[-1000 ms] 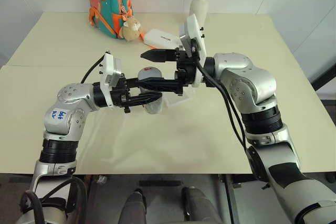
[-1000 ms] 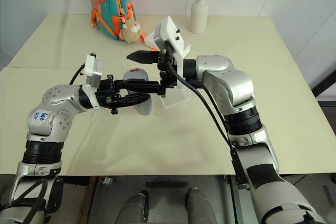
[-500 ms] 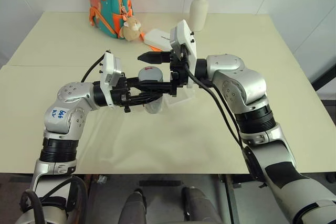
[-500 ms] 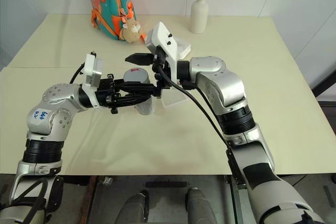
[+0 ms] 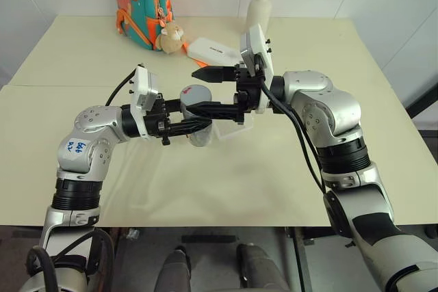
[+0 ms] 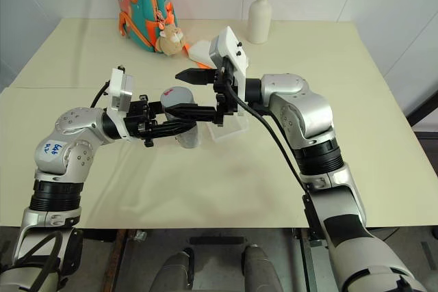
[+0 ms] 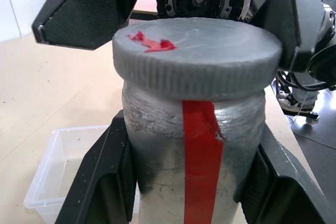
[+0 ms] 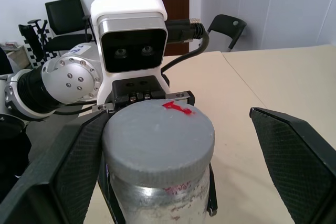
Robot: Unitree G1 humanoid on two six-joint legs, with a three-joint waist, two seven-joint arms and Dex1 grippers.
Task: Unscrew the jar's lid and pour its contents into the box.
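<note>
Left wrist view: we see the left claw (image 7: pixel 191 182) clamped on the small silvery cylinder jar with a red stripe (image 7: pixel 194 150), a black finger (image 7: pixel 105 177) pressed to each side of its wall. The round grey ribbed screw lid with a small red mark (image 7: pixel 197 56) sits on the jar. The right claw (image 5: pixel 205 90) stands spread wide — one finger (image 5: pixel 212 72) past the lid, the other (image 5: pixel 209 108) near us, neither touching it that we can tell. In the head views the jar is held upright above the pale cream counter (image 5: pixel 308 169), just beside the shallow clear plastic square box (image 7: pixel 58 166). At the far side stand a teal and orange backpack (image 5: pixel 140 1), a white vase (image 5: pixel 259 10) and a white oblong case (image 5: pixel 211 50).
</note>
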